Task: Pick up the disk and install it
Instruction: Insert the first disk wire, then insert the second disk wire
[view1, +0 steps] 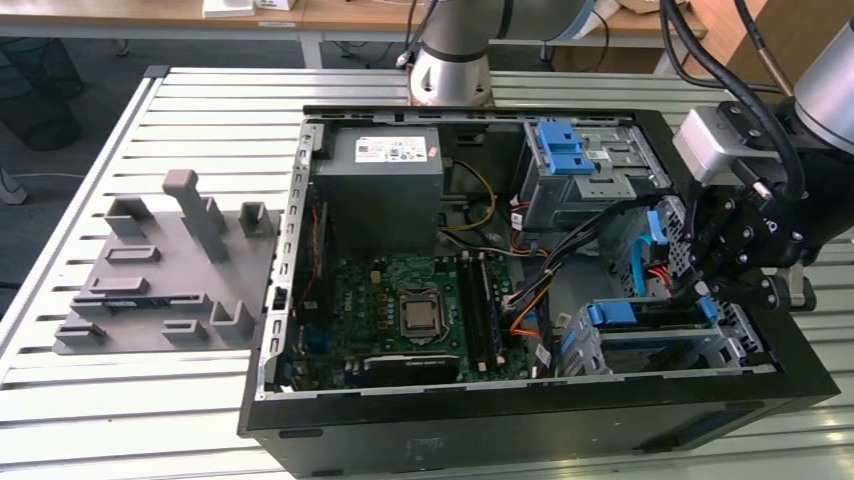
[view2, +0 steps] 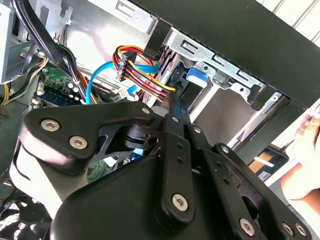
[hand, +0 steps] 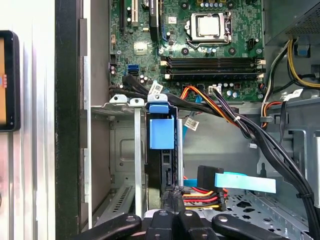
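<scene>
Gripper (view1: 731, 262) hangs low over the drive cage (view1: 667, 340) in the open case (view1: 534, 400); fingers are closed together. Disk (hand: 167, 165) seems slotted edge-on in the cage under its blue bracket. Risk: snagging the cables (hand: 200, 192) beside it. Farther in: motherboard (view1: 400, 310), power supply (view1: 378, 175)

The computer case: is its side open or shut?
Open. The computer case has no side cover, so the circuit board and cables show.
</scene>
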